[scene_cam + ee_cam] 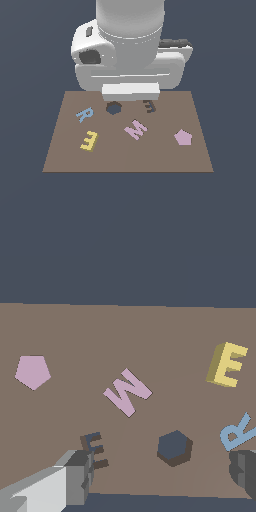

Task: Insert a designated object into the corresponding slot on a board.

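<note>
The yellow E (89,140) lies flat on the brown board (125,159), toward the exterior view's left and near the front edge. It also shows in the wrist view (227,364). The dark E-shaped slot (149,105) is at the board's far edge; in the wrist view the slot (94,447) is partly covered by one finger (75,478). My gripper (161,468) is open and empty, its fingers wide apart, hovering above the far edge over the slot and the hexagonal hole. In the exterior view the hand (131,92) hides the fingers.
A blue R (84,114) lies behind the yellow E. A dark hexagonal hole (114,107) sits beside the slot. A pink M (135,129) lies mid-board and a pink pentagon (183,137) toward the exterior view's right. The arm's body looms over the far edge.
</note>
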Motion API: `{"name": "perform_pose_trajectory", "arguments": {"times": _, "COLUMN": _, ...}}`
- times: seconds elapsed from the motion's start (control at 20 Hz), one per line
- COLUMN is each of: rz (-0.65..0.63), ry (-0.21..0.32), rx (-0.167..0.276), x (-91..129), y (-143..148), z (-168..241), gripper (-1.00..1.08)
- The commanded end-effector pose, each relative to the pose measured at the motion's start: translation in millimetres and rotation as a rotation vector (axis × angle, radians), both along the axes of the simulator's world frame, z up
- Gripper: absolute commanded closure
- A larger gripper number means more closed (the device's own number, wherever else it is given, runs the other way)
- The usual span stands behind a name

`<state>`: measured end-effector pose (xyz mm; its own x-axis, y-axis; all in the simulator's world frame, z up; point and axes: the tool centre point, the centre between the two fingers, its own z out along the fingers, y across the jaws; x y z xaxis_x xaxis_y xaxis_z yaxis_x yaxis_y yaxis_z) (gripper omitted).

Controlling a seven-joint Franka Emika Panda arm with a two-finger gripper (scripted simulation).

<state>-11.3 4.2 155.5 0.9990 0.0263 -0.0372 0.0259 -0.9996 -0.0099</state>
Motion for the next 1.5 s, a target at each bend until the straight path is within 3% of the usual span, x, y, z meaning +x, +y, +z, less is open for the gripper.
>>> {"name": "perform_pose_trajectory", "arguments": {"times": 0.0, "rz": 0.0, "ry": 0.0, "rx": 0.0, "x": 0.0, "y": 0.0, "z": 0.0, "gripper": -0.92}}
{"name": "perform_pose_trajectory", "arguments": {"times": 0.5, "rz": -0.048, "ry": -0.006, "rx": -0.004, "x": 14.1, "y": -19.3, "z": -19.1, "gripper": -0.92}}
{"name": "perform_pose_trajectory", "arguments": {"times": 1.05, "rz": -0.195, "ry": -0.025, "rx": -0.012, "x": 52.7, "y": -82.5, "z": -75.8, "gripper": -0.92}}
{"name": "perform_pose_trajectory", "arguments": {"times": 1.45, "rz": -0.265, "ry": -0.034, "rx": -0.014, "x": 68.8, "y": -114.3, "z": -101.2, "gripper": -0.92}}
